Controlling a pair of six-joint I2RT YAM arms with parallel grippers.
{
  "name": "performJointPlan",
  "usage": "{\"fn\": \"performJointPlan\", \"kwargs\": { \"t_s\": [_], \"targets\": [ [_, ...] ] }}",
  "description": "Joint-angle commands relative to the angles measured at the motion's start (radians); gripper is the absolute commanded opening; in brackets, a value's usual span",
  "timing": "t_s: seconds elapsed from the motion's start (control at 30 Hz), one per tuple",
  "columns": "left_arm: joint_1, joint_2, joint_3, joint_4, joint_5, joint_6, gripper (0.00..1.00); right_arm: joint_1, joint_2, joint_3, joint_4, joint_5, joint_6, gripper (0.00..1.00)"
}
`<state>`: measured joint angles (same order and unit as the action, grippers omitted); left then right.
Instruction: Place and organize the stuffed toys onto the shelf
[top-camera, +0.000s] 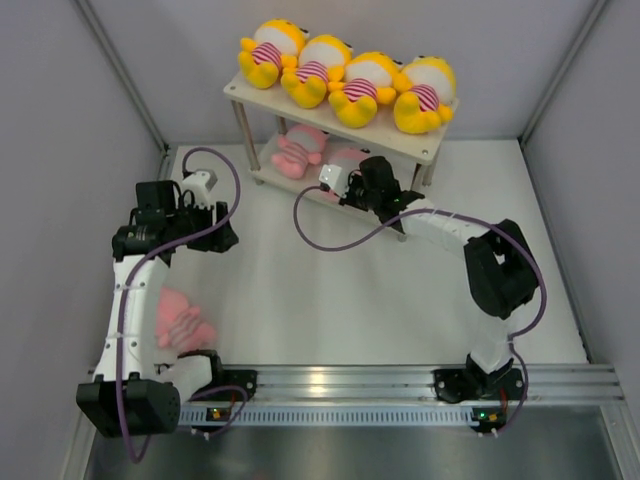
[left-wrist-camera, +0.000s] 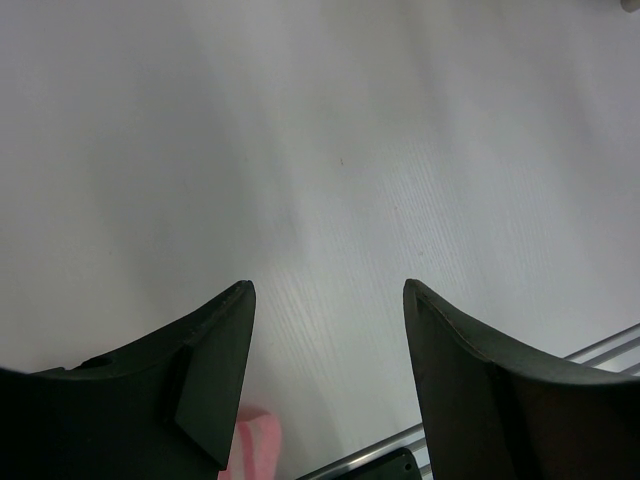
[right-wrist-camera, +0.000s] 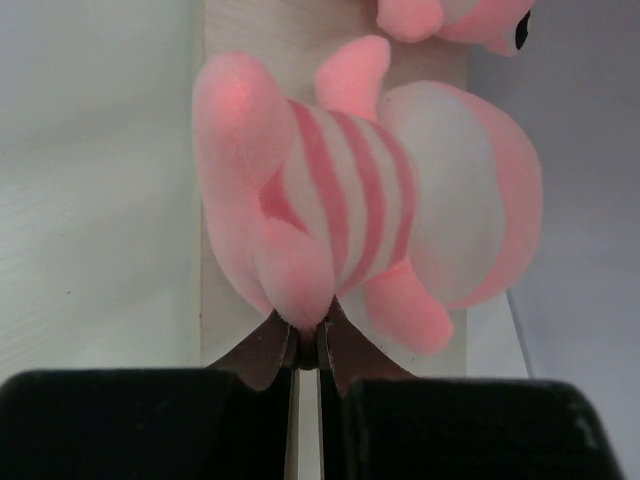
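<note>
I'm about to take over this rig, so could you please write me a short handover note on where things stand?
Left gripper: open, empty, above the table.
Right gripper: shut on a foot of the second pink toy on the shelf's lower tier.
Done: four yellow toys on top; first pink toy below.
Left: release the second; shelve the third pink toy, on the table by the left arm.

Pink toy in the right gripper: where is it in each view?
Top external: pink toy on the lower board, upper centre.
Left wrist: absent; the pink scrap is a third toy.
Right wrist: pink toy at centre, leg pinched by right gripper.
Shared landmark: neighbouring pink toy.
</note>
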<state>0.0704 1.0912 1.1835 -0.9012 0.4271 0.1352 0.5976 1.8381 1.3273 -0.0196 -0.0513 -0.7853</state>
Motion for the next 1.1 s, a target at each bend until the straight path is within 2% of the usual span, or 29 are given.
{"fn": "performJointPlan", "kwargs": {
  "t_s": [0.0, 0.37, 0.67, 0.7, 0.73, 0.8, 0.9, 1.03, 1.07],
  "targets": [
    [-0.001, 0.004, -0.010, -0.005, -0.008, 0.023, 0.66, -0.033, 0.064, 0.072, 0.089, -0.100, -0.020, 0.00],
    [-0.001, 0.030, 0.001, -0.005, -0.010, 0.024, 0.66, -0.041, 0.153, 0.082, 0.210, -0.122, 0.054, 0.00],
    [0.000, 0.033, -0.004, -0.005, -0.011, 0.032, 0.66, -0.041, 0.171, 0.133, 0.149, -0.133, 0.047, 0.01],
    [-0.001, 0.033, -0.008, -0.005, -0.022, 0.035, 0.66, -0.039, 0.162, 0.124, 0.149, -0.131, 0.047, 0.05],
    [0.000, 0.035, -0.013, -0.005, -0.030, 0.040, 0.67, -0.039, 0.136, 0.103, 0.152, -0.139, 0.049, 0.17],
    [-0.001, 0.045, -0.024, -0.014, -0.088, 0.062, 0.68, -0.038, 0.098, 0.064, 0.177, -0.133, 0.054, 0.29],
    [0.000, 0.075, -0.042, -0.034, -0.178, 0.102, 0.69, -0.035, 0.064, 0.036, 0.184, -0.111, 0.060, 0.40],
    [0.000, 0.081, -0.096, -0.041, -0.381, 0.173, 0.72, -0.025, 0.013, 0.007, 0.175, -0.094, 0.072, 0.56],
    [-0.001, 0.076, -0.104, -0.039, -0.471, 0.190, 0.73, -0.024, -0.005, -0.003, 0.176, -0.093, 0.075, 0.62]
  ]
}}
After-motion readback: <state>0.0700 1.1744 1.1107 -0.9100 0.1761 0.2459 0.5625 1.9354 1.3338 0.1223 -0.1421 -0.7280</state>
